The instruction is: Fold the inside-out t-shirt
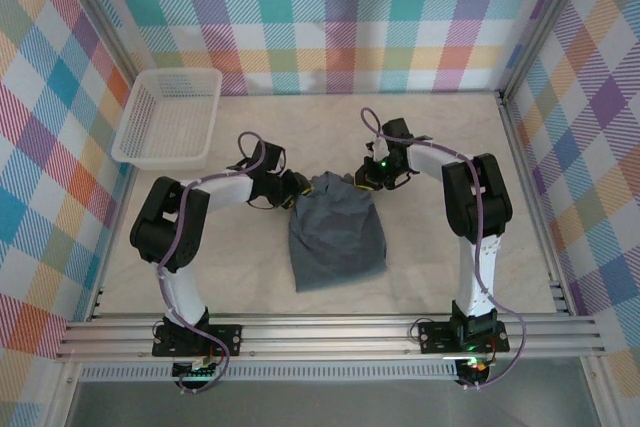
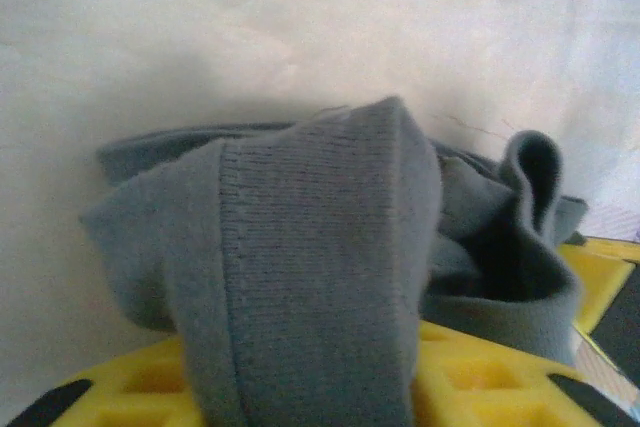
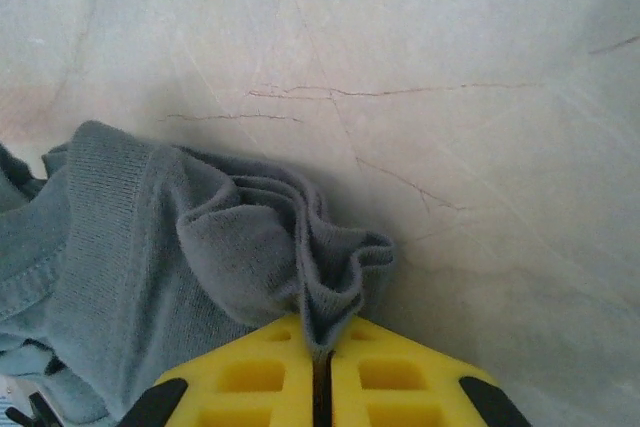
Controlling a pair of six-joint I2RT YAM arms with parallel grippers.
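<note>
Right gripper (image 3: 321,345) — t-shirt (image 1: 337,237) lengthwise, near-to-far

T-shirt (image 1: 336,242): plain slate grey. Basket (image 1: 180,73): white lattice. Walls (image 1: 340,17): pastel plaid. Table (image 1: 300,127): pale cream, faintly veined.

One table (image 1: 450,137) carries everything. On it there is one dark grey t-shirt (image 1: 335,237), near the middle and somewhat toward the near edge. There is also one white lattice basket (image 1: 168,117), at the far left corner. Two arms are bolted at the near edge, the left arm (image 1: 175,232) and the right arm (image 1: 480,207). That makes two grippers, the left gripper (image 1: 297,193) and the right gripper (image 1: 362,179). The right wrist view shows two yellow fingers (image 3: 260,382).
</note>
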